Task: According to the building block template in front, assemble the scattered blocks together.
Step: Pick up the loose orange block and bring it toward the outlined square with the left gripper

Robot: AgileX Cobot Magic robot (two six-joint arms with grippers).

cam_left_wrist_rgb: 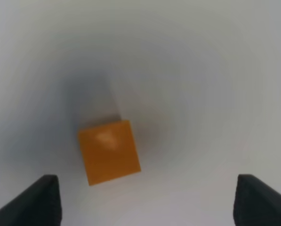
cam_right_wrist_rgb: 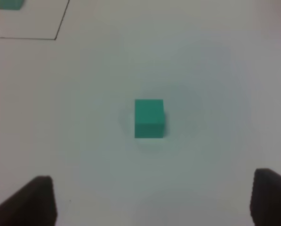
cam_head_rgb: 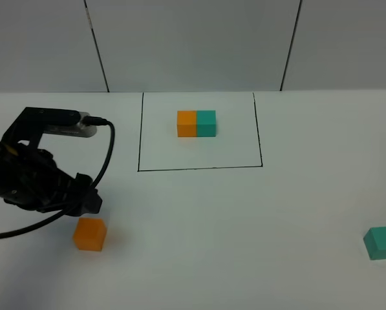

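Our left tool (cam_left_wrist_rgb: 147, 201) hovers close by the orange cube (cam_head_rgb: 90, 234), jaws spread wide and empty. The cube sits on the counter (cam_head_rgb: 244, 258) ahead of the fingertips (cam_left_wrist_rgb: 41, 200), nearer one finger than the other and turned askew to them. Our right tool (cam_right_wrist_rgb: 152, 202) is likewise spread and holds nothing. The teal cube (cam_head_rgb: 381, 242) lies centred ahead of it, well apart from the orange one. The building block template (cam_head_rgb: 197, 123) lies at the far side of the counter, orange left, teal right.

We judge the left grasp the main risk: closing on a skewed, off-centre cube could catch a corner and spin it or nudge it away. When we bring the cubes together, one could shove the other out of line, or we could end with the colours swapped.
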